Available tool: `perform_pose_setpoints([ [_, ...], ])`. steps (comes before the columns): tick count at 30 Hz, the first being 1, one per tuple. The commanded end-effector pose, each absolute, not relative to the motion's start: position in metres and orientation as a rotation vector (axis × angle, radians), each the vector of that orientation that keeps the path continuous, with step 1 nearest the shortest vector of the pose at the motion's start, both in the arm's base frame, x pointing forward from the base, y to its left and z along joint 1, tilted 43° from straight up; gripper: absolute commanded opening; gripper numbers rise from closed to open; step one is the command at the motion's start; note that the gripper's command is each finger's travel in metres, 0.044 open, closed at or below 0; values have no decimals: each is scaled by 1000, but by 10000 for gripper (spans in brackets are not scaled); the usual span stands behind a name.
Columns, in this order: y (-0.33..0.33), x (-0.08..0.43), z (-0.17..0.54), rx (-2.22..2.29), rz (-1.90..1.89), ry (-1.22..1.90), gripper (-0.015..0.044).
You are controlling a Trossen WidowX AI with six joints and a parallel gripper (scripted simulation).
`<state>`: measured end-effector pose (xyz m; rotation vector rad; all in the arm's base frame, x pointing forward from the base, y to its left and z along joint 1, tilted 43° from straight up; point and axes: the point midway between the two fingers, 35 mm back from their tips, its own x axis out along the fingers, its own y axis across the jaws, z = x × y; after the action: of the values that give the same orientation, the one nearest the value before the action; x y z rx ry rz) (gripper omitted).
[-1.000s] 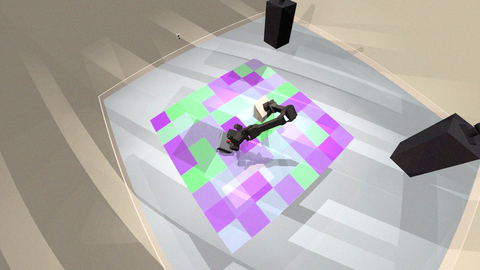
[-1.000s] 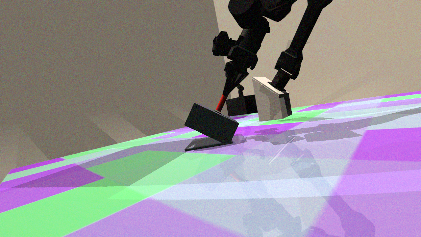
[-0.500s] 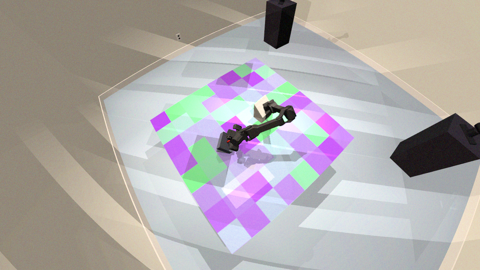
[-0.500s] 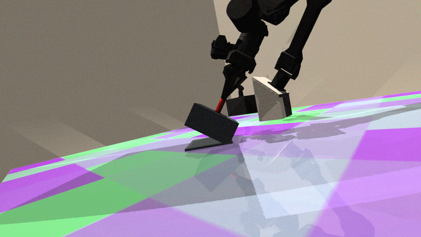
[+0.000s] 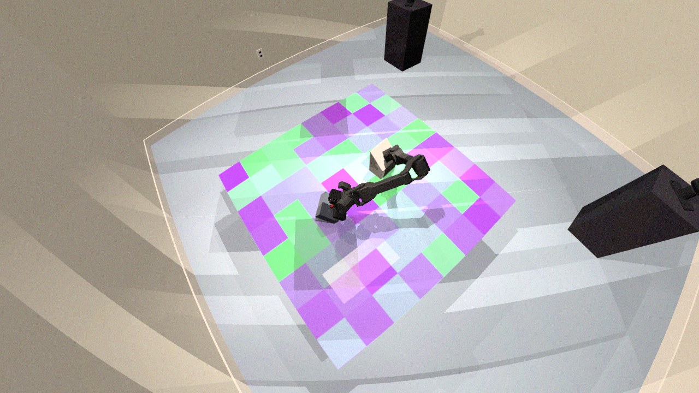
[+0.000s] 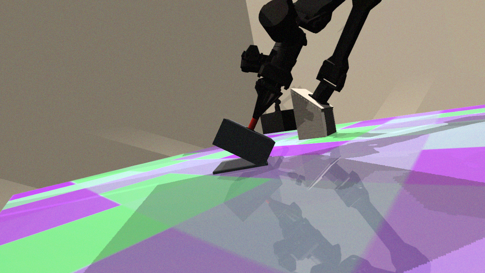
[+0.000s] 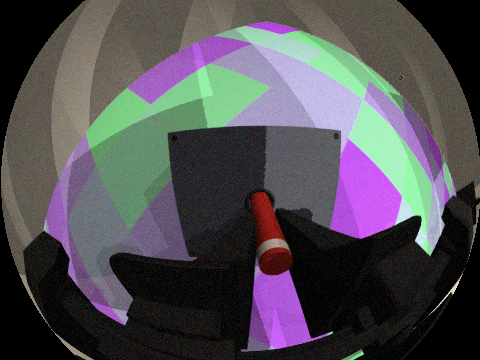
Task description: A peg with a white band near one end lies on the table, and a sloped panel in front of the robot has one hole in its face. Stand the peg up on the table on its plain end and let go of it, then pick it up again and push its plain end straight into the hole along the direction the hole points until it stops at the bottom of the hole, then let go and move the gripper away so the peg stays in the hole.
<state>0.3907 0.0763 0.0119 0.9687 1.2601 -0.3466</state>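
Observation:
The red peg (image 5: 331, 206) (image 6: 252, 123) (image 7: 266, 220) has a white band (image 7: 273, 245) near its upper end. My gripper (image 6: 255, 117) (image 7: 264, 216) is shut on the peg, which tilts with the fingers. The dark grey sloped panel (image 5: 323, 212) (image 6: 242, 140) (image 7: 215, 170) stands on the table just below the fingertips. The peg's plain end is in the mouth of the panel's hole (image 7: 248, 202), and much of the red length still shows outside. The end inside is hidden, so its exact depth cannot be told. In the exterior view the peg leans about square to the sloped face.
The patchwork table top (image 5: 342, 317) (image 6: 40, 230) lies around the panel. A pale wedge-shaped block (image 5: 377, 159) (image 6: 309, 118) carries the arm's base behind the gripper. Dark pillars (image 5: 405, 39) (image 5: 630, 215) stand farther off, beyond the patchwork.

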Motion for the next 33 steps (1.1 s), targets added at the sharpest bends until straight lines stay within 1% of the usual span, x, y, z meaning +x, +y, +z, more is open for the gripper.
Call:
perform_pose_setpoints([
  [1, 77, 392, 8, 971, -353, 1258, 0],
  [24, 79, 393, 3, 969, -346, 1262, 0],
  [33, 79, 393, 3, 969, -346, 1262, 236],
])
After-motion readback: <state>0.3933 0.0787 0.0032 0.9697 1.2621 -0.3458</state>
